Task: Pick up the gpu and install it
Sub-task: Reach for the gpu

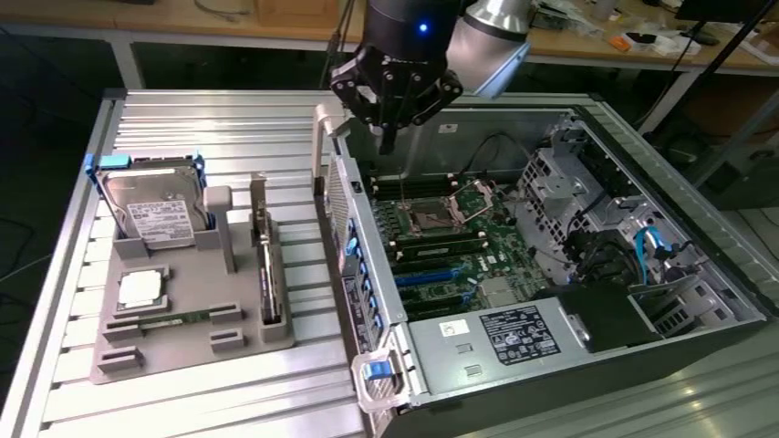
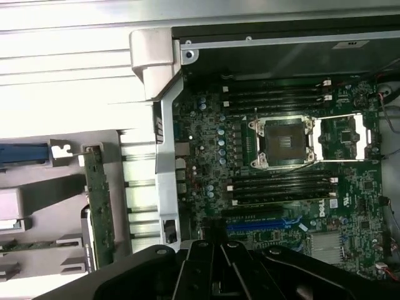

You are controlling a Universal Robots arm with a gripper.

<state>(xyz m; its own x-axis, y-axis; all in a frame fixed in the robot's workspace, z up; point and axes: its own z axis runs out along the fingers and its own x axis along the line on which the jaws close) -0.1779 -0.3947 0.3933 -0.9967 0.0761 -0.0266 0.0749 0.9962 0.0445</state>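
1. A slatted metal tabletop [image 1: 219, 128] carried the whole scene.
2. An open computer case [image 1: 353, 228] lay on its side at the exterior view's right, with its motherboard [image 1: 451, 237] [image 2: 206, 156] facing up.
3. The robot arm [image 1: 487, 36] reached in from the top of the exterior view. Its silver joint was bent so that the black wrist pointed almost straight down over the far end of the case, close to the case's back wall.
4. A grey holder [image 1: 159, 338] sat on the tabletop just beside the case, on the exterior view's left, with parts standing in its slots.
5. A silver hard drive [image 1: 152, 214] in a blue frame leaned at the holder's far end.
6. The gpu [image 1: 269, 274] [image 2: 100, 212] stood on its long edge in the holder slot nearest the case. Nothing touched it, and it was well apart from the arm.
7. The gripper [image 1: 387, 144] [image 2: 215, 247] was closed and empty, its fingers pressed together into a single downward point. It hung above the motherboard's far end, near the memory slots and the processor socket [image 1: 432, 217] [image 2: 281, 140], and touched nothing. In the wrist view its black body hung over the board.
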